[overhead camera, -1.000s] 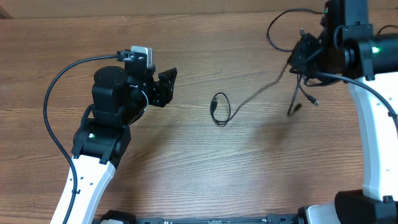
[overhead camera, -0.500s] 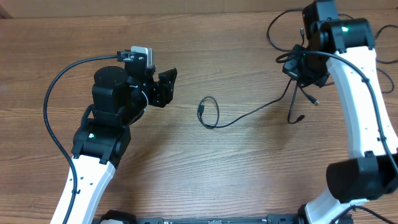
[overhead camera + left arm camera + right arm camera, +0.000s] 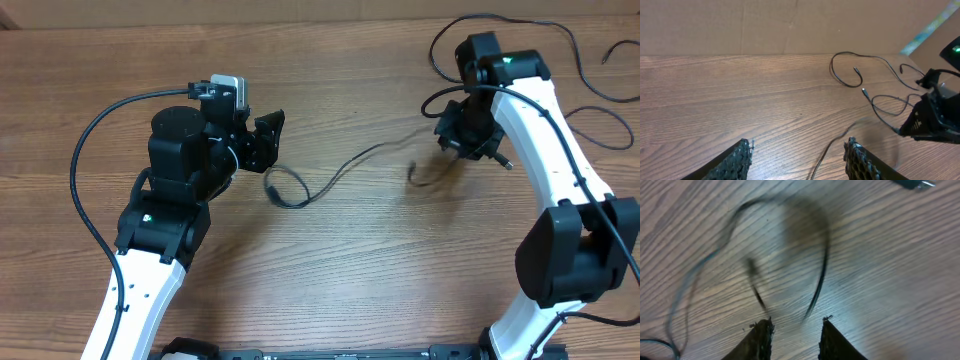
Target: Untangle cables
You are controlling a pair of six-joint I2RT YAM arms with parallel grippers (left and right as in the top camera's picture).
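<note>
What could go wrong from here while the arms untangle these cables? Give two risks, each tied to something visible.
The right gripper is parted and the long cable is blurred in front of it: the cable may whip free.
Its looped end lies on the table and could pull tight into a knot.

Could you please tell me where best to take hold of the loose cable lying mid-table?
Probably the straight stretch of the cable just past its hooked loop, coming from above with jaws across it: there it lies flat and single on the table, and the open left pincer is nearest.
</note>
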